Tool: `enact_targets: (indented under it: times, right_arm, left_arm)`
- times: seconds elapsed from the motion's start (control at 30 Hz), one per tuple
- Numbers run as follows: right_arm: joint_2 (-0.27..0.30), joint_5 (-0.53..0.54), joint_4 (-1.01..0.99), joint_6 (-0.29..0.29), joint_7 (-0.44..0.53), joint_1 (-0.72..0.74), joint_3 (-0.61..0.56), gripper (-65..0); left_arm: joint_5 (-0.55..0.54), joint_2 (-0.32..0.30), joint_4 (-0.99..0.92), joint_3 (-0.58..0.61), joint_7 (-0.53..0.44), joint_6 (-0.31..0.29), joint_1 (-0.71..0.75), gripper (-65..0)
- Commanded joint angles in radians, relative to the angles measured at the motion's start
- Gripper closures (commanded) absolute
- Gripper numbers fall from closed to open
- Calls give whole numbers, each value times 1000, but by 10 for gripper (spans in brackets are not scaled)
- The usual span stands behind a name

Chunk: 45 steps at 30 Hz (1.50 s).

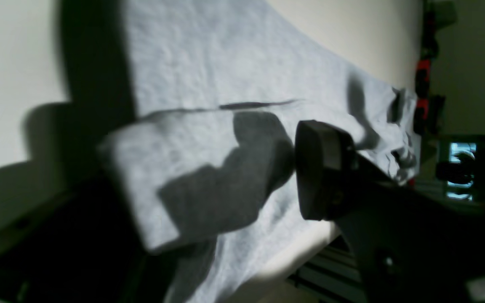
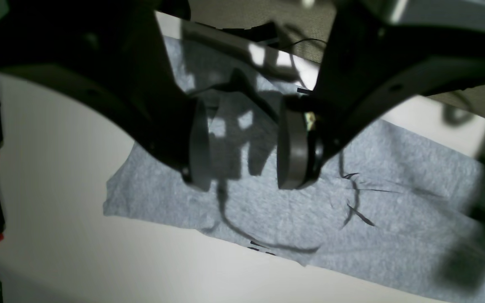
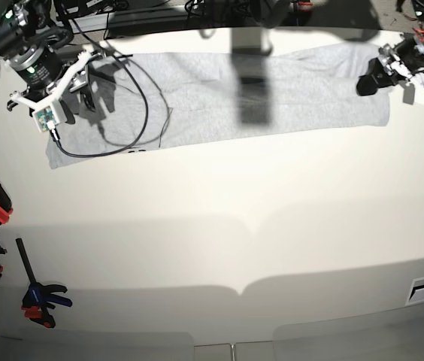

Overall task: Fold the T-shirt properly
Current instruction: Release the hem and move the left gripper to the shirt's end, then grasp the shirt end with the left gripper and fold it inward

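Lying as a long folded strip across the top of the base frame, the T-shirt, left gripper fingers spread above its right end, right gripper jaws apart, empty, over its left end.

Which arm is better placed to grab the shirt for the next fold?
Probably the left: its pincer sits open, low at the T-shirt's end. The right pincer, open too, hangs higher over the shirt's far end.
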Motion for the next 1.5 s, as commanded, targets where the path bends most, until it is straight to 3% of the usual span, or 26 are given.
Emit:
enact_targets:
  times: [0.0, 0.07, 0.17, 0.27, 0.3, 0.37, 0.47, 0.6, 0.7, 1.03, 1.17, 1.33, 1.47]
  right_arm:
    - [11, 9, 19, 3, 24, 2, 5, -250]
    - [11, 9, 19, 3, 24, 2, 5, -250]
    - [11, 9, 19, 3, 24, 2, 5, -250]
    - [11, 8, 19, 3, 24, 2, 5, -250]
    - [11, 9, 19, 3, 24, 2, 5, -250]
    - [11, 8, 19, 3, 24, 2, 5, -250]
    - [11, 8, 19, 3, 24, 3, 5, -250]
    - [11, 9, 19, 3, 31, 3, 5, -249]
    - [11, 9, 19, 3, 31, 3, 5, -249]
    - [11, 9, 19, 3, 31, 3, 5, -249]
    - [11, 9, 19, 3, 35, 3, 5, -249]
    - [11, 13, 19, 2, 47, 3, 5, -249]
    - [11, 16, 19, 2, 47, 3, 5, -249]
  left_arm:
    - [52, -14, 2, 2, 35, 5, 6, -369]
    - [52, -16, 2, 2, 28, 5, 6, -352]
    - [53, -15, 2, 2, -31, 5, 7, -260]
    - [68, -16, 2, 2, -188, 0, 13, -43]
    - [102, -17, 2, 2, -235, -3, 12, 0]
    - [201, -29, 2, 2, -332, -3, 9, 0]
    - [309, -72, 2, 2, -353, 11, -3, 0]
    - [300, -140, 24, 2, -338, 119, -16, 0]
    - [300, -187, 64, 2, -331, 150, -22, 0]
    - [291, -207, 475, 2, -187, 149, 8, 0]
    - [223, -164, 698, 2, -188, 149, 76, 0]
    - [195, -11, 923, 2, -211, 148, 142, 0]
    - [216, 89, 965, 2, -223, 145, 150, 0]
